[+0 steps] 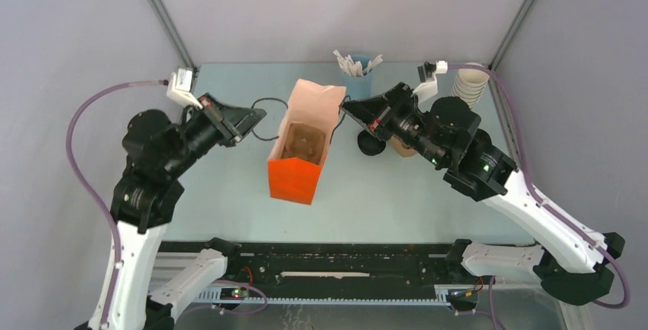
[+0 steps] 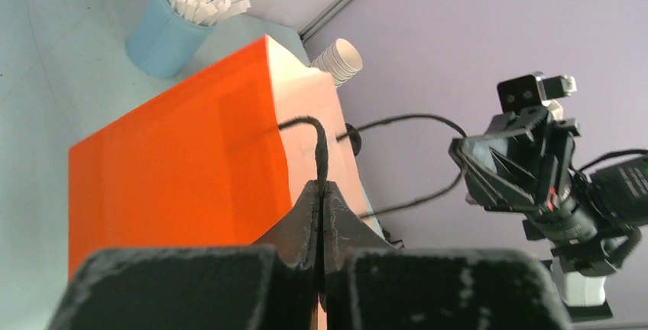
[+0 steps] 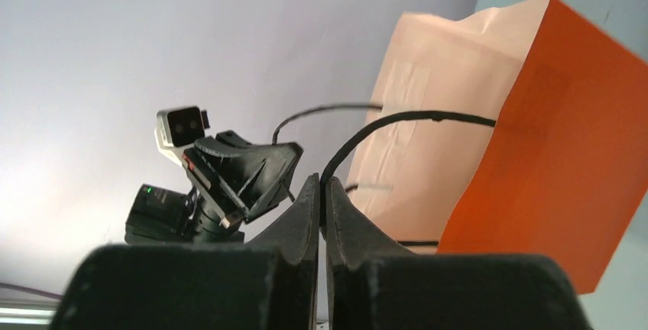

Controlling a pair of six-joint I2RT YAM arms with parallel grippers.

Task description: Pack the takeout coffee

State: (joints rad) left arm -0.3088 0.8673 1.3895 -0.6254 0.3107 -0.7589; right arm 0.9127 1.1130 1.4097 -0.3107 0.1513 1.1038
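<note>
The table (image 1: 221,192) is a pale teal sheet, boxed in by plain grey-lilac walls (image 1: 306,9), with slanting metal posts (image 1: 164,17) in the two far corners and a black rail (image 1: 344,257) along the near edge where the arms are bolted. In the middle hangs an orange paper bag (image 1: 294,173), upright and open at the top, with a brown cardboard carrier (image 1: 302,143) down inside it.

The left gripper (image 2: 320,200) has its fingers pressed together on the bag's left cord handle (image 2: 319,143). The right gripper (image 3: 322,200) is pinched the same way on the right cord handle (image 3: 397,120). Both loops are drawn outwards from the bag's mouth.

The takeout coffee (image 1: 372,143) sits on the table just right of the bag, outside it, beneath the right gripper. From above only its round black lid shows.

At the back stands a blue cup (image 1: 359,66) stuffed with white packets. A stack of cream cups (image 1: 470,85) sits in the far right corner
</note>
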